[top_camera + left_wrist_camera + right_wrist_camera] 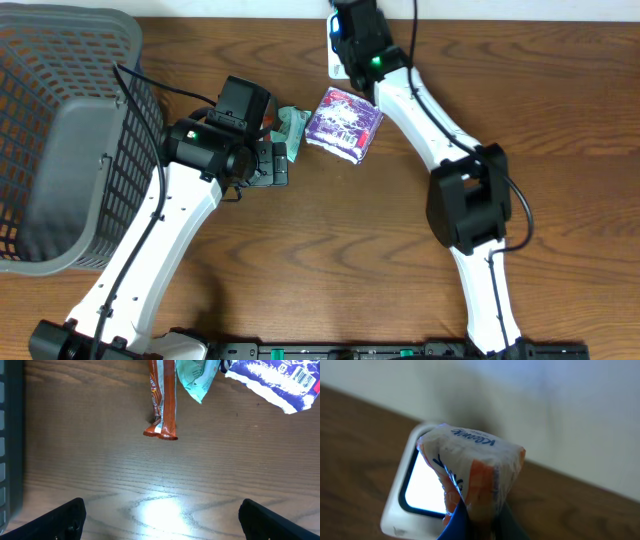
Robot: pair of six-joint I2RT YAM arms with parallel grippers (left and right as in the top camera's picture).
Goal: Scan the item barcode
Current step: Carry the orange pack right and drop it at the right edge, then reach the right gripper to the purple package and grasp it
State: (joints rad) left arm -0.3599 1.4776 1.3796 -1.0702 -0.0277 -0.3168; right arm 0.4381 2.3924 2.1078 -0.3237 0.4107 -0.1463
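Packet (475, 467): white wrapper with orange and blue print. There is a line of blue lettering along its top edge, too blurred to read with certainty.
Packet position: held just above the scanner (400, 505), at the far edge of the table (330, 260). It covers part of the lit window.
Scanner: white housing with a dark-framed window glowing white. No markings are legible.
Right jaws: closed on the packet's lower end.
Right arm (430, 120): elbow right of centre, forearm stretched to the far edge, wrist over the scanner. A green light shows on the wrist.
Left jaws: wide open and holding nothing, with both tips low in the wrist view above bare table.
Left arm (170, 220): reaches from the near edge towards centre, wrist just right of the basket (60, 150), jaws facing the loose packs.
Purple pack (343, 122): lies centre-table and has a white pattern. The left wrist view shows a barcode near one corner. No text is readable.
Teal pack (293, 130): lies just left of the purple pack, touching or nearly so. Its print is illegible.
Brown bar (164, 400): narrow brown-orange wrapper beside the teal pack, crimped end towards the left jaws. Its lettering is too small to read.
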